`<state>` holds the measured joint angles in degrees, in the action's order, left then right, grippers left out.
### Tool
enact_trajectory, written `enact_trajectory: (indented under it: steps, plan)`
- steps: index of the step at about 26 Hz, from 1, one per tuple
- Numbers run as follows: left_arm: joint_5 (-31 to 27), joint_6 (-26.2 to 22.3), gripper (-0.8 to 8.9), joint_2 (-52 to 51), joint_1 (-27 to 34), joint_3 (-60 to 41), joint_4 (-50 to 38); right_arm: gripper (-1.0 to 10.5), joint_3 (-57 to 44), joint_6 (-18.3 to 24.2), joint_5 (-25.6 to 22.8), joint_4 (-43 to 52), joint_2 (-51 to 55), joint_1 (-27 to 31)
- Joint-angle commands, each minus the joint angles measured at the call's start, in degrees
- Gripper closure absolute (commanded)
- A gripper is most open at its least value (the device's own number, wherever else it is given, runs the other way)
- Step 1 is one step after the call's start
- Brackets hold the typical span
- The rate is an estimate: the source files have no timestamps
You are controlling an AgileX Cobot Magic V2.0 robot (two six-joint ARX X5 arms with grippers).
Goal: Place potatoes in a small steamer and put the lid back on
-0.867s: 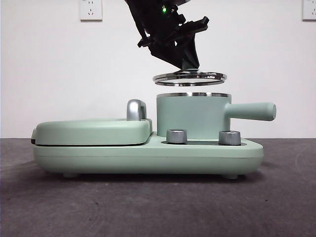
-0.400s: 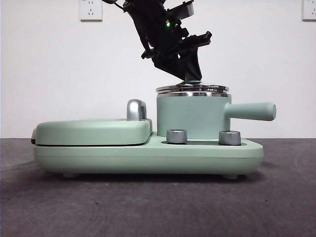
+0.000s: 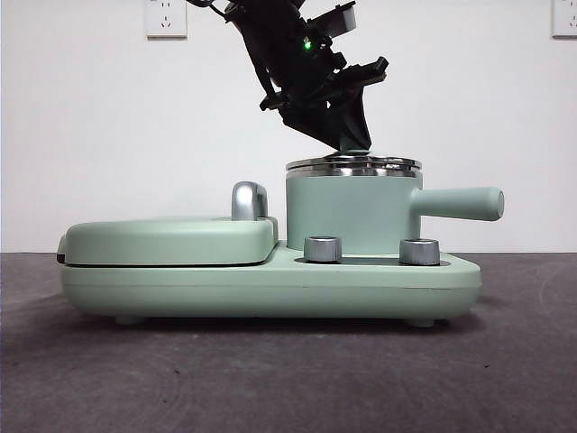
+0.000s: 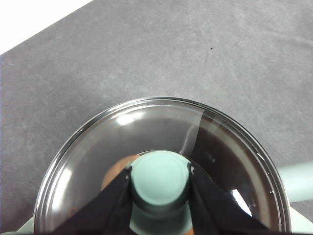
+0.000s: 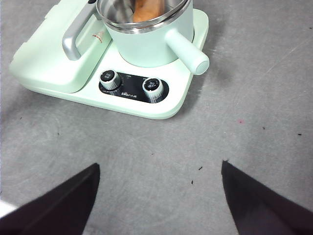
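On the steamer (image 3: 352, 213), which stands at the right end of a mint-green cooker base (image 3: 270, 281) on the dark counter (image 3: 288, 379), the lid (image 3: 353, 165) rests with its steel rim along the pot's rim, level or very nearly so as seen from the front. The left hand (image 4: 160, 182) comes down from above and is clamped on the lid's mint-green knob (image 4: 160, 175), one black jaw on each side of it. Through the glass in the left wrist view an orange-brown patch, the potato (image 4: 117, 172), shows inside the pot (the right wrist view also shows it (image 5: 146, 10) lying in the pot). The right hand (image 5: 159, 196) waits apart over bare counter, jaws spread wide and holding nothing. The step in hand appears to be seating the lid and letting go. To do it well, judged from these views: confirm that the rim sits flush all round, since the far side of the rim is hidden from the front; spread the jaws only enough to clear the knob; then rise straight up, without sideways drag, so that the lid is not pulled off centre or tipped toward the side handle (image 3: 460, 203). The grill cover (image 3: 171, 239) beside the pot needs no contact.
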<state>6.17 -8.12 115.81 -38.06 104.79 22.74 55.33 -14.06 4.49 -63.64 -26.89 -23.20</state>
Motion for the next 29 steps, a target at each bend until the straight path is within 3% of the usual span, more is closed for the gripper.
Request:
enact_trajectory:
  steps: [1, 13, 16, 23, 29]
  plan:
    - [0.3, 0.2, 7.99, 0.9, -0.6, 1.3, -1.0, 5.5, 0.4, -0.9, 0.0, 0.3, -0.3, -0.3]
    - [0.2, -3.5, 7.74, 3.0, -1.3, 1.3, -0.3, 5.5, 0.4, -1.0, 0.0, 0.1, -0.3, -0.3]
    - [0.2, -3.4, 5.85, 3.0, -1.3, 1.3, -0.7, 5.5, 0.4, -0.9, 0.0, 0.1, -0.3, -0.3]
    - [0.2, -3.2, 5.53, 3.0, -1.3, 1.4, -1.8, 5.5, 0.4, -0.9, 0.0, 0.1, -0.3, -0.3]
    - [0.2, -2.6, 3.5, 2.3, -1.3, 4.0, -0.4, 5.5, 0.4, -0.9, 0.0, 0.1, -0.3, -0.3]
